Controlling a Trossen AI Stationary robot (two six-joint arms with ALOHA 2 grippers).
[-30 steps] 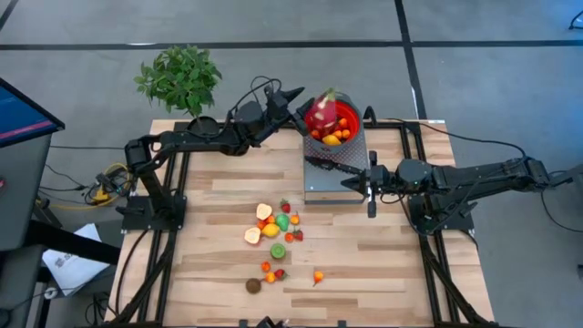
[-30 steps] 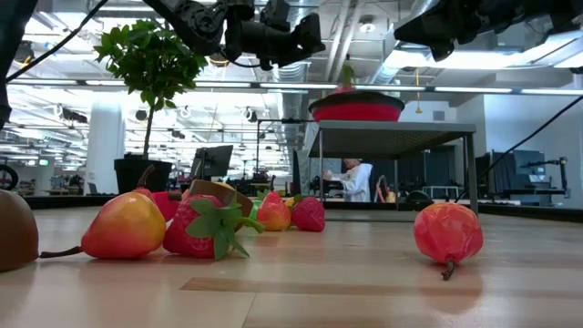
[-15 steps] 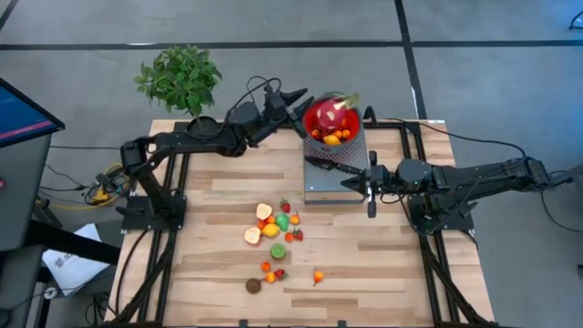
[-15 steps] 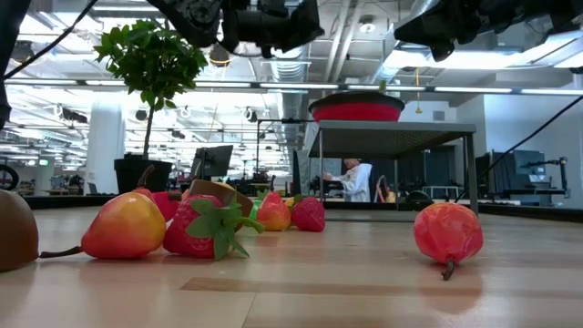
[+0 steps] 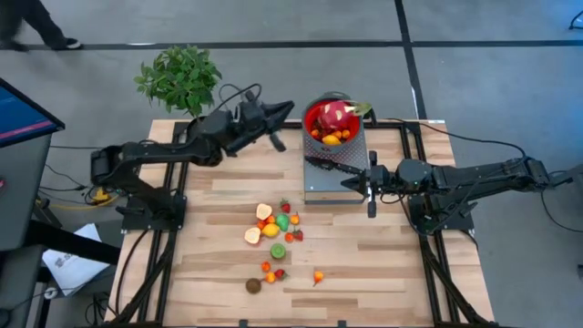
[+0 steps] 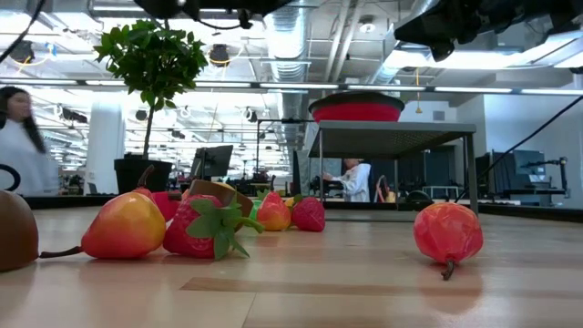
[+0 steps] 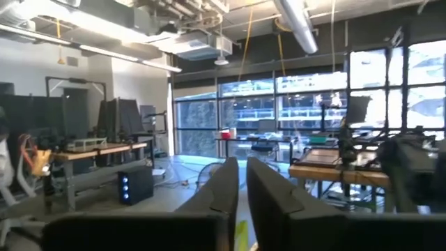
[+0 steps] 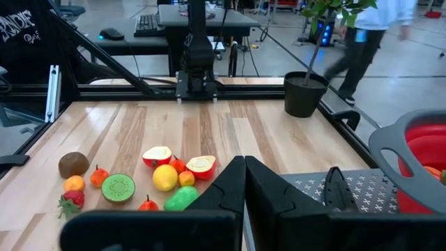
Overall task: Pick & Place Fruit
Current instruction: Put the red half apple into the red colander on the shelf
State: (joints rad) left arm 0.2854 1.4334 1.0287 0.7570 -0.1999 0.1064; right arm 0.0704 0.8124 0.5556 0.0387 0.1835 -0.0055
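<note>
Two dark robot arms reach over a pale wooden table (image 5: pixel 219 264), one from the left side and one from the right. A potted green plant (image 5: pixel 180 77) stands at the far left corner. At the far middle of the table sits a grey perforated metal stand (image 5: pixel 337 173), and on top of it rests a round red bowl (image 5: pixel 314 117).

The left gripper (image 5: pixel 284 111) hangs in the air just left of the bowl, apart from it, its two fingers (image 7: pixel 223 188) pressed together with nothing between them. The right gripper (image 5: pixel 350 184) hovers over the near part of the stand, its fingers (image 8: pixel 230 185) also closed on nothing. A black-handled knife (image 5: pixel 330 166) lies on the stand beside it.

Inside the bowl lies the pink-red dragon fruit (image 5: pixel 333 115) with green tips, resting on several small orange and yellow fruits (image 5: pixel 330 137).

The rest of the fruit is scattered on the table, nearer than the stand. A tight cluster (image 5: pixel 273 223) in the middle holds two cut apple halves, a yellow lemon, a green kiwi slice and small red and orange pieces. Nearer still lie a few small red and orange fruits (image 5: pixel 272 270), a brown kiwi (image 5: pixel 252 285), and, a little to the right and apart, one red-orange fruit (image 5: pixel 317 276).

In the room beyond the table, a person in a white coat (image 6: pixel 18 146) shows at the left.
</note>
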